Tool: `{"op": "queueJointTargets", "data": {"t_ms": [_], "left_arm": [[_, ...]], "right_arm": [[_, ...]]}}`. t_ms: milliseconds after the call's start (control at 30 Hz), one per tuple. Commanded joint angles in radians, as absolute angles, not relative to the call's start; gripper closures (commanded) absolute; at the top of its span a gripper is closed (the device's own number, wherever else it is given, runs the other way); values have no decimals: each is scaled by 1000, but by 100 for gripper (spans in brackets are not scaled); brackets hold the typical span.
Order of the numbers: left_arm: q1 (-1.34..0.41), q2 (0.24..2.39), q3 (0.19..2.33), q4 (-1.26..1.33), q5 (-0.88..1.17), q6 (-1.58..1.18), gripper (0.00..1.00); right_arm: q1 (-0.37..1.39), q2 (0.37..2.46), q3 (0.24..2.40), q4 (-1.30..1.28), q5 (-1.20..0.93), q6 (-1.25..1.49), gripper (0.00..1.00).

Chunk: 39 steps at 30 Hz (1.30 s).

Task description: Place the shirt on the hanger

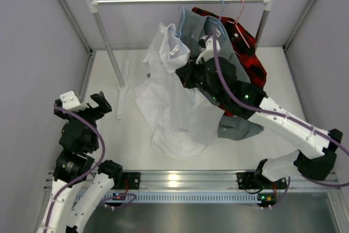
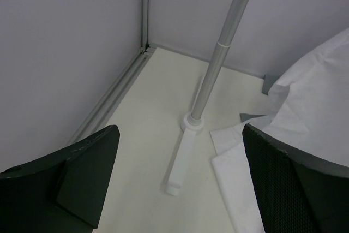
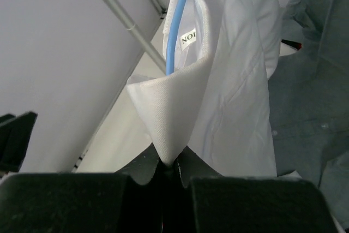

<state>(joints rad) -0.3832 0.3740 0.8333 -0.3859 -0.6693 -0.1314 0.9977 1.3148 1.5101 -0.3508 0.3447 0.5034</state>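
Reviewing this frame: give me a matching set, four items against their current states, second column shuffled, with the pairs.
Column A:
1. left gripper
2. right gripper
3. white shirt
4. plaid shirt

Column B:
a. hangs from the rail on a pink hanger
b. shut on a collar point
c. open, holding nothing
d. light-blue hanger wire inside its collar, lower part lying on the table

Pairs: 1-c, 2-b, 3-d, 4-a
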Motion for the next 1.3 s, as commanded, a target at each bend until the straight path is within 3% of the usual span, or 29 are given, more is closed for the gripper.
{"op": "queueJointTargets", "data": {"t_ms": [0,233,467,867,933,967,1000,1033,1267], "left_arm": [[-330,434,807,-333,-586,-150,2],[-328,509,808,-351,-420,-135,2],[-327,549,815,-368,-365,-135,2],[-302,552,816,-379,-413,-133,2],[-290,557,816,-379,-396,-141,2],[-288,560,816,-377,-388,-143,2],[-288,563,816,-380,-384,-147,2],[-285,568,819,-382,-387,-149,2],[-270,612,825,-388,-341,-173,2]], "right_arm": [[1023,1419,1733,-261,544,502,100],[1025,1581,1919,-337,650,416,100],[994,1747,2086,-411,604,416,100],[1009,1789,2053,-451,689,514,100],[1012,1770,2024,-449,664,514,71],[1017,1752,2014,-437,646,500,50],[1019,1740,2005,-436,634,483,15],[1023,1727,1985,-437,612,471,1],[1025,1444,1702,-446,678,335,1]]}}
